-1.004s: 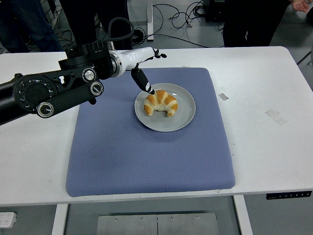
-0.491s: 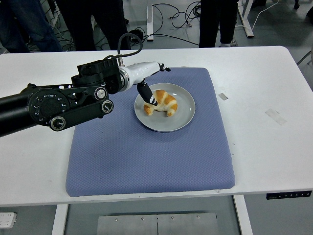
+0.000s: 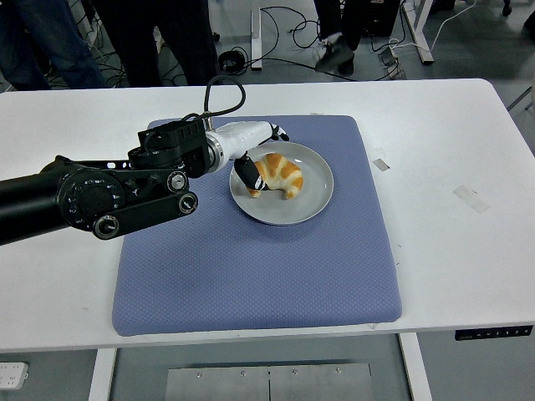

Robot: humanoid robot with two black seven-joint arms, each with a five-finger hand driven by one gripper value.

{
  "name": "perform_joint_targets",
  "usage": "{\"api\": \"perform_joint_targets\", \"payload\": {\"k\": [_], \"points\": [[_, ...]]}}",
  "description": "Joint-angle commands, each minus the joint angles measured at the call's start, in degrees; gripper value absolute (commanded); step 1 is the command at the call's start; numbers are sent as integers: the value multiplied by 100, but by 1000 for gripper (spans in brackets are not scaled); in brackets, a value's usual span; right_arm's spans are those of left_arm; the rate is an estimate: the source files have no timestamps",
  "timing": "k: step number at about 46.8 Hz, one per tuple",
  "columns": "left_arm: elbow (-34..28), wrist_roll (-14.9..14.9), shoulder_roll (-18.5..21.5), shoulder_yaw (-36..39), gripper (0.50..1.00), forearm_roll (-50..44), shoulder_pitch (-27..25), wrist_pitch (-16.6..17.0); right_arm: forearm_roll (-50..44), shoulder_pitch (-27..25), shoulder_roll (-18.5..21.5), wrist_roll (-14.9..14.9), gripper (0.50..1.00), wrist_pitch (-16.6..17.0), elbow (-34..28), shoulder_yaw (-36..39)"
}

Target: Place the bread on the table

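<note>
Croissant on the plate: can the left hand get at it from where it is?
Probably yes. The left hand is at the croissant, one finger against its left end; nothing on the plate blocks it.

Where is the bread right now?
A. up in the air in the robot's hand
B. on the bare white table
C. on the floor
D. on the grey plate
D: the bread lies on the plate, which sits on the blue mat, with the left hand at its left end.

My left hand (image 3: 251,159) is lower and further in now than a second ago, fingers (image 3: 247,177) down against the left end of the croissant (image 3: 276,175) instead of hovering above it.
</note>
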Motion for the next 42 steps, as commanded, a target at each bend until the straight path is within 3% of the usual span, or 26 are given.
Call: {"api": "perform_joint_targets", "payload": {"k": [1, 22, 36, 42], "points": [[10, -10, -58, -1, 861, 90, 37, 31, 0, -1, 0, 0, 1000, 0, 0, 0], [186, -19, -137, -1, 861, 125, 125, 66, 0, -2, 0, 0, 1000, 0, 0, 0], [247, -98, -146, 272, 858, 134, 160, 277, 0, -2, 0, 0, 1000, 0, 0, 0], [362, -186, -286, 307, 828, 143, 178, 286, 0, -2, 0, 0, 1000, 0, 0, 0]]}}
